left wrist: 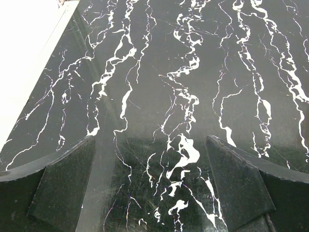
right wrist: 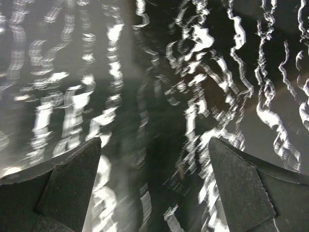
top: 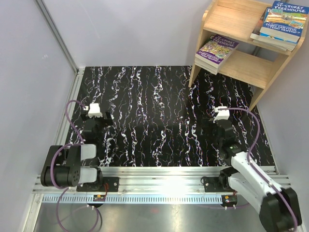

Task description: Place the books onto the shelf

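Looks done to me: the books (top: 282, 21) lie flat on the shelf (top: 246, 67), a stack up top and a purple one (top: 218, 50) on the lower tier. The left gripper (left wrist: 149, 145) and right gripper (right wrist: 154, 145) sit well away from the shelf, jaws spread and empty, probably since nothing's left to grab.

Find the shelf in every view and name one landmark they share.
Top external: shelf in the upper right corner, books on both tiers.
Left wrist: not in it.
Right wrist: not in it.
Shared landmark: the black, white-veined mat, which shows in all three views.
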Available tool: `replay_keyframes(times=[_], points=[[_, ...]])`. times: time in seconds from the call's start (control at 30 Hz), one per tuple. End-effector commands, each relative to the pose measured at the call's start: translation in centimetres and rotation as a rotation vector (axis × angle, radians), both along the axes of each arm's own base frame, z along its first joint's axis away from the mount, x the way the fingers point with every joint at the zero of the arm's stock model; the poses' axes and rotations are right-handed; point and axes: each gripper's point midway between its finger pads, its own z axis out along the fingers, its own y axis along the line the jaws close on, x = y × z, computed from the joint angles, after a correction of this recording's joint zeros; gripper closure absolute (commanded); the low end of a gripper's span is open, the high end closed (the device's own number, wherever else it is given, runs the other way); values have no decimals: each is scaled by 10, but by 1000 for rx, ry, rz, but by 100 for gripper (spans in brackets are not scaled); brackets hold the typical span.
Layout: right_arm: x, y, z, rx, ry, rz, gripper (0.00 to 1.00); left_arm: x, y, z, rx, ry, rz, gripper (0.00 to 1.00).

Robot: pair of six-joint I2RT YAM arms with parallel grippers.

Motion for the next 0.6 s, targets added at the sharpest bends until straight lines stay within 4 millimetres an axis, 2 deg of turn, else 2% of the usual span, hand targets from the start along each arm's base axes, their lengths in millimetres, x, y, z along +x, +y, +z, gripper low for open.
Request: replay_keyframes(times=[0.0, 0.03, 0.07, 0.1, 0.13, 0.17, 0.2, 0.3, 0.37, 0.4, 0.43, 0.47, 0.5, 0.53, 0.57], points=[[40, -15, 26, -83, -244, 41, 0, 11, 5, 28, 9, -103, 20, 1], [45, -16, 26, -66, -270, 62, 0, 12, 5, 29, 9, -107, 20, 1], [57, -33, 28, -46, -309, -4, 0, 12, 5, 29, 9, -106, 20, 1], [60, -39, 21, -48, -316, -15, 0, 11, 5, 29, 8, -105, 20, 1], [70, -35, 27, -46, -372, 20, 0, 11, 5, 29, 9, -106, 20, 1], [76, -44, 29, -58, -396, 17, 0, 11, 5, 28, 9, -104, 20, 1], [81, -43, 31, -22, -421, 20, 0, 12, 5, 29, 11, -106, 20, 1], [95, -66, 26, 8, -431, -119, 0, 12, 5, 29, 11, -107, 20, 1], [101, -75, 14, 4, -425, -139, 0, 12, 5, 29, 9, -106, 20, 1], [104, -75, 12, 6, -422, -129, 0, 12, 5, 29, 9, -106, 20, 1], [107, -68, -1, 8, -389, -79, 0, 12, 5, 29, 9, -106, 20, 1], [111, -62, -3, 7, -381, -34, 0, 11, 5, 29, 9, -106, 20, 1], [121, -61, 4, -4, -380, -15, 0, 11, 5, 28, 9, -104, 20, 1], [123, -64, -8, 4, -321, -34, 0, 12, 5, 29, 9, -106, 20, 1], [126, -69, -7, 13, -320, -64, 0, 12, 5, 29, 9, -104, 18, 1]])
